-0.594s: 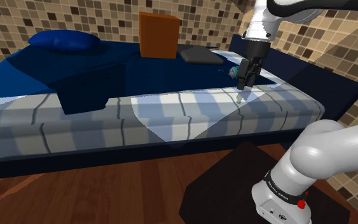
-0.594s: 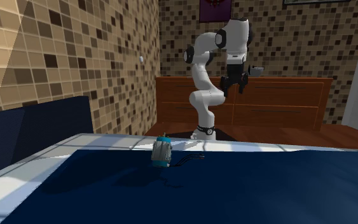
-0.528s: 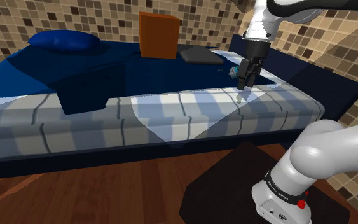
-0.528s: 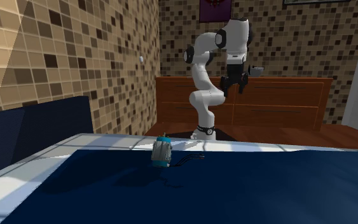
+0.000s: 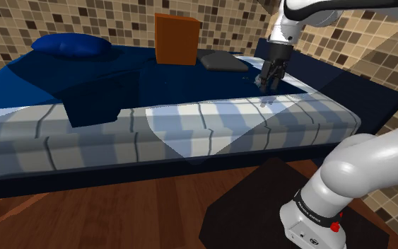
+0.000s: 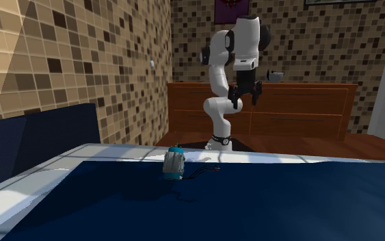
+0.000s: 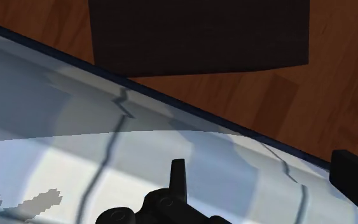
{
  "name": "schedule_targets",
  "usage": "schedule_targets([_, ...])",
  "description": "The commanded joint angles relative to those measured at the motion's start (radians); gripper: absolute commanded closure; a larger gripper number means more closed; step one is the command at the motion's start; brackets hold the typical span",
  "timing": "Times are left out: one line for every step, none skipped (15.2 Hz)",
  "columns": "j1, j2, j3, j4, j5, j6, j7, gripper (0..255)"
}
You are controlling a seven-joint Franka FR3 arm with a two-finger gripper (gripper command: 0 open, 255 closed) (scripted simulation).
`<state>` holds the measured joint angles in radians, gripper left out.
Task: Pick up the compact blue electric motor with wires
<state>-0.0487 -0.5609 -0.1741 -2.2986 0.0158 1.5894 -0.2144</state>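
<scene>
The gripper [image 5: 266, 83] has just moved up and toward the shoulder view's left, still over the striped sheet [image 5: 211, 127] near the bed's edge and not yet over the dark blue blanket [image 6: 266, 198]; in the second exterior view the arm's upper links have swung round and the hand sits a little lower than half a second ago; I judge this to be the approach, with the claw closing the gap to its target but not yet on it.

The small blue-and-grey motor [image 6: 174, 164] has not shifted; it stands on the blanket, close to where the blanket meets the pale sheet, well apart from the claw in the second exterior view.

The claw is released; in the wrist view its fingers [image 7: 178, 175] stand apart with nothing but sheet between them, and beyond the bed's edge lie the wooden floor and the dark stand [image 7: 196, 38].

In the shoulder view the gripper stands in front of the spot where the motor lies, so the motor is hard to pick out there; its wires show as thin dark lines on the blanket, too faint to follow; the right finger is cut off by the wrist view's edge.
</scene>
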Motion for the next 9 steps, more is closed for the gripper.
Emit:
schedule_targets([-0.011, 0.066, -0.031, 0.044, -0.009, 0.027, -0.026, 0])
schedule_targets([-0.016, 0.095, -0.046, 0.066, -0.011, 0.037, -0.039, 0])
schedule_targets([-0.020, 0.126, -0.060, 0.089, -0.013, 0.047, -0.051, 0])
schedule_targets([-0.025, 0.156, -0.075, 0.112, -0.013, 0.056, -0.064, 0])
schedule_targets([-0.029, 0.187, -0.089, 0.137, -0.012, 0.064, -0.076, 0])
schedule_targets([-0.034, 0.218, -0.103, 0.163, -0.010, 0.071, -0.090, 0])
schedule_targets([-0.038, 0.250, -0.117, 0.190, -0.007, 0.078, -0.103, 0])
schedule_targets([-0.043, 0.282, -0.131, 0.218, -0.003, 0.083, -0.116, 0])
schedule_targets([-0.048, 0.315, -0.145, 0.246, 0.002, 0.088, -0.130, 0])
